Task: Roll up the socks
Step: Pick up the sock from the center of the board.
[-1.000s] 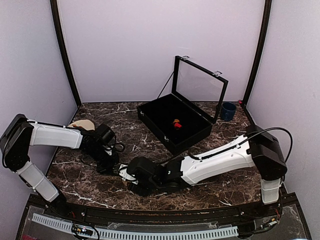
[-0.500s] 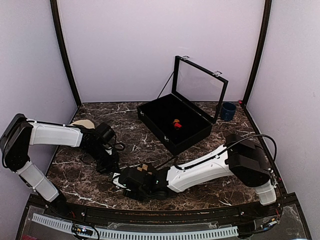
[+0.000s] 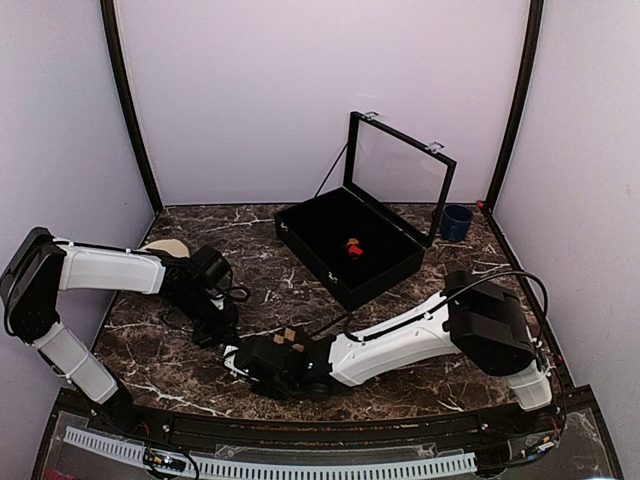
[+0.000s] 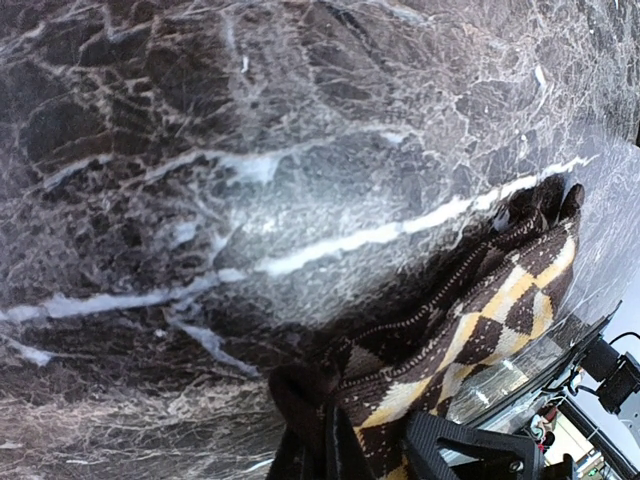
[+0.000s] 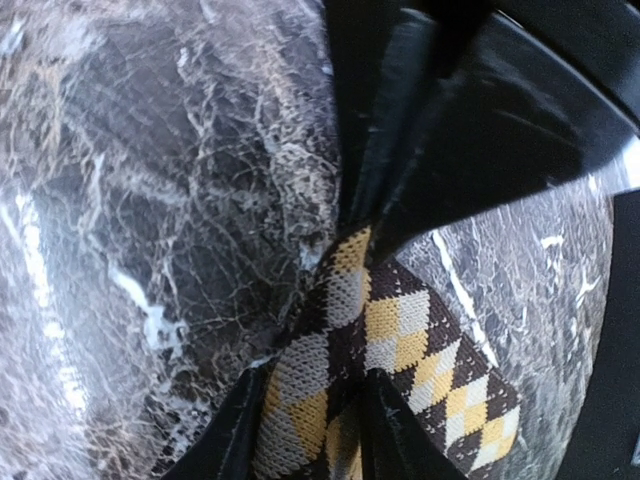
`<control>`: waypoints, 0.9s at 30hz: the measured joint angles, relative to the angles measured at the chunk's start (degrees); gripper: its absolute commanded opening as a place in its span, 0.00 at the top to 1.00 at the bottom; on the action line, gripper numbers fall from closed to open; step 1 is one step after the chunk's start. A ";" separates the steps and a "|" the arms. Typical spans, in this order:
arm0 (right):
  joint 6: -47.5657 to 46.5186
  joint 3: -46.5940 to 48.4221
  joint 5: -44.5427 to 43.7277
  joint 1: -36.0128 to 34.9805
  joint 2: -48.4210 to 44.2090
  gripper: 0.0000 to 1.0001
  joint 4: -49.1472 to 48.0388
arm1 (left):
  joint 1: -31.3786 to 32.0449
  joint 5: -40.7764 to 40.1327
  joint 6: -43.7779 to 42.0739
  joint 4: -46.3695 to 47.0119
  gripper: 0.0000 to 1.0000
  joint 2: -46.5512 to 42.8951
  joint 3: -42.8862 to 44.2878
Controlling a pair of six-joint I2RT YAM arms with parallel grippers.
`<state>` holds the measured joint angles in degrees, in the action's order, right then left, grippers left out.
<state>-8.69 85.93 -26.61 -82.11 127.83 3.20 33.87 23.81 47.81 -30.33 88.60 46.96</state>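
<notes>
The sock with tan diamonds (image 3: pixel 290 340) lies on the marble near the front edge, between my two grippers. My left gripper (image 3: pixel 225 335) is shut, and in the left wrist view this gripper (image 4: pixel 325 400) pinches the dark end of that sock (image 4: pixel 480 310). My right gripper (image 3: pixel 245 358) reaches across from the right. In the right wrist view it (image 5: pixel 315 400) is closing on the sock (image 5: pixel 440 380), with bunched fabric filling the gap between its fingers (image 5: pixel 215 440). A small rolled sock with red and orange (image 3: pixel 352 247) sits inside the black box (image 3: pixel 300 225).
The box's glass lid (image 3: pixel 400 165) stands open at the back. A blue cup (image 3: pixel 457 222) is at the back right. A beige object (image 3: pixel 165 247) lies behind the left arm. Purple walls close in three sides.
The right arm has swung left and lower toward the left gripper, and its jaws have narrowed onto the tan sock. The left arm has stayed in place, still shut.
</notes>
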 measured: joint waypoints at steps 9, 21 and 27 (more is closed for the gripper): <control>-1.33 0.11 -0.33 -0.02 0.09 0.79 0.00 | 0.00 -0.02 0.02 0.00 1.00 1.09 0.00; -1.07 0.11 0.00 -0.04 0.09 0.98 0.39 | 0.00 -0.44 0.96 0.00 1.00 1.73 0.42; 1.73 -0.22 1.03 -0.02 0.09 1.00 0.48 | 0.00 -0.85 2.45 0.09 0.86 1.73 0.92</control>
<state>-6.96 85.71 -25.58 -82.13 127.92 3.68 33.87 22.96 50.26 -30.24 90.32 47.88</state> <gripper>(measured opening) 0.030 0.067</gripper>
